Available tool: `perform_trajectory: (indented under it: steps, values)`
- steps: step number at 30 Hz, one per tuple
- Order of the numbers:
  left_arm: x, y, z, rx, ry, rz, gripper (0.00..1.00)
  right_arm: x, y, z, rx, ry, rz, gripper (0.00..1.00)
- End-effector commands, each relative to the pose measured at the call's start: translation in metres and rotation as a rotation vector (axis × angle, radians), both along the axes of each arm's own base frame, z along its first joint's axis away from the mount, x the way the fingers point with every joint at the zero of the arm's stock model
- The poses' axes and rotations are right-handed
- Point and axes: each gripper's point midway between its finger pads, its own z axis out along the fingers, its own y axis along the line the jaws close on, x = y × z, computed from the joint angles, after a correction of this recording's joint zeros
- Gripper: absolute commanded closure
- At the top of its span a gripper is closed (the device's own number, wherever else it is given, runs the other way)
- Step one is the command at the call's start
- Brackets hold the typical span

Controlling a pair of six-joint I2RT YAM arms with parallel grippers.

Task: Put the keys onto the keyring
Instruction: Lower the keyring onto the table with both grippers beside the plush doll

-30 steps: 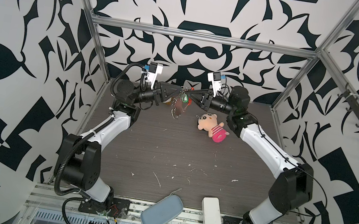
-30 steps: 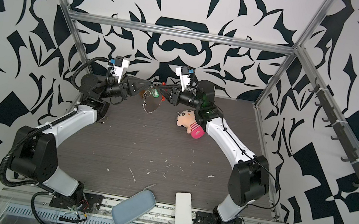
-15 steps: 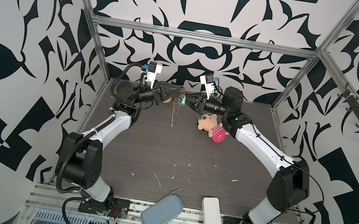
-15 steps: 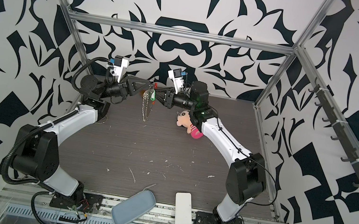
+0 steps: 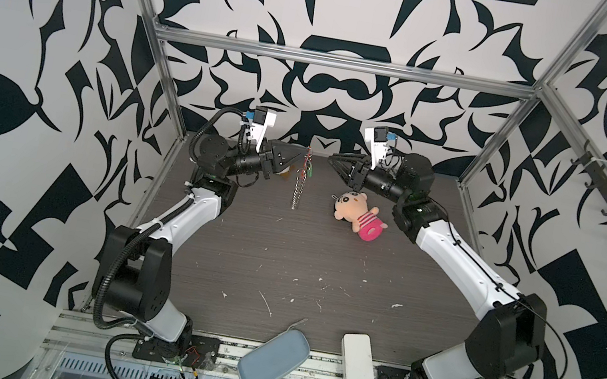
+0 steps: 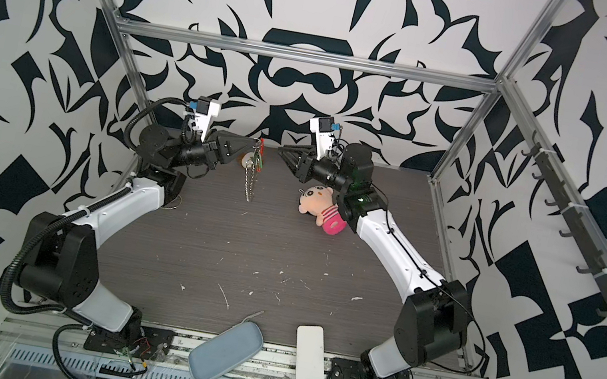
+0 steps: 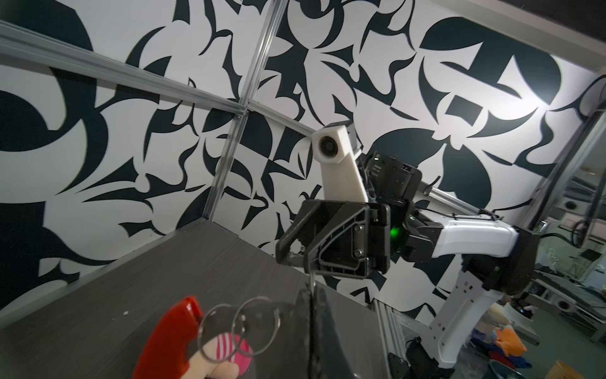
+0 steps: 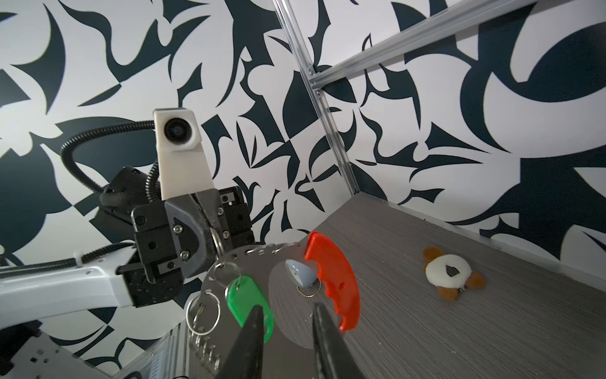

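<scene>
L gripper [image 5: 301, 152] is clamped on top of the keyring [image 5: 298, 187], held up over the table [image 5: 280, 262] at back centre, w/ its chain dangling straight down. Green keys [image 8: 251, 303] hang off a small ring on it, near the red segment [image 8: 332, 282]. R gripper [image 5: 334, 161] faces it, close but not touching, jaws slightly apart, empty. Just below on the table lies a plush doll [image 5: 358, 217].

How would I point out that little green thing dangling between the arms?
At the far end of the dark wood-grain table, the left claw holds a silver keyring with a red curved plastic segment. Hanging from one small ring is the bright green oblong plastic key tag, the only green piece.
</scene>
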Motion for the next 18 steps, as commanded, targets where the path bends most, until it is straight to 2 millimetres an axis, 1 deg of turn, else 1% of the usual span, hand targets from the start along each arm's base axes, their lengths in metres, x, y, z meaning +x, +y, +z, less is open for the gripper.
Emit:
perform_trajectory:
  steps: [1,2,5,9,11,13,16,18]
  values:
    - [-0.002,0.004,-0.03,0.152,-0.004,0.103,0.98,0.002,-0.023,0.005,-0.002,-0.074,-0.161,0.71]
    - [-0.003,0.005,-0.043,0.207,-0.007,0.136,0.97,0.004,-0.033,0.0,-0.005,-0.072,-0.219,0.71]
    - [-0.01,0.009,-0.071,0.318,-0.008,0.19,0.96,0.003,-0.059,-0.014,-0.014,-0.057,-0.341,0.71]
    - [-0.009,0.008,-0.096,0.329,0.033,0.211,0.97,-0.007,-0.079,-0.037,-0.056,-0.015,-0.413,0.71]
    - [-0.007,-0.002,-0.106,0.331,0.055,0.201,0.97,-0.013,-0.086,-0.05,-0.073,0.009,-0.436,0.71]
    - [-0.005,-0.016,-0.116,0.335,0.071,0.18,0.97,-0.017,-0.091,-0.059,-0.085,0.027,-0.451,0.71]
    - [-0.005,-0.048,-0.13,0.358,0.077,0.118,0.97,-0.021,-0.094,-0.064,-0.126,0.032,-0.457,0.71]
    - [0.002,-0.064,-0.134,0.364,0.085,0.088,0.98,-0.022,-0.096,-0.062,-0.149,0.024,-0.458,0.71]
